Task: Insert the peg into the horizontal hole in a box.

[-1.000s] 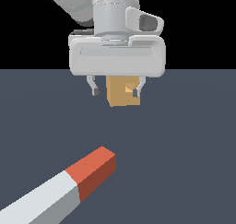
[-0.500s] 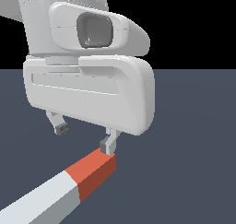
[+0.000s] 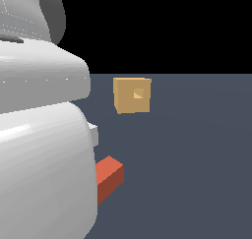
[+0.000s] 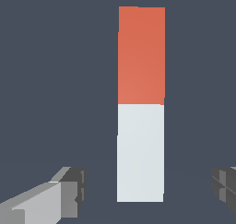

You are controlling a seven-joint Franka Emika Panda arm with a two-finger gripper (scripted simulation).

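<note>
The hand (image 4: 147, 191) hangs spread wide above the table (image 3: 197, 159), its two dark-tipped fingers (image 4: 73, 188) standing well apart on either side of the single peg (image 4: 140, 103) and touching nothing. Seen from the wrist, the peg lies flat on the dark grey-blue surface as one long square-section bar in two colours, red-orange along one stretch and white-grey along the other, with the white-grey end lying between the two fingertips. Only one finger shows at length; the second appears as a dark block at the picture's edge.

In the exterior view, the arm's pale grey housing (image 3: 39, 149) fills the exterior view's left and hides most of the peg (image 3: 109, 176), so that only its red-orange end juts out from behind the casing, resting on the table. One box (image 3: 132, 95), a small tan-orange cube, sits farther back on the table, well apart from the peg's visible end. One hole (image 3: 138, 93), a small square recess shaded darker orange, marks the middle of the box's near face. The fingers themselves cannot be seen in this view.
</note>
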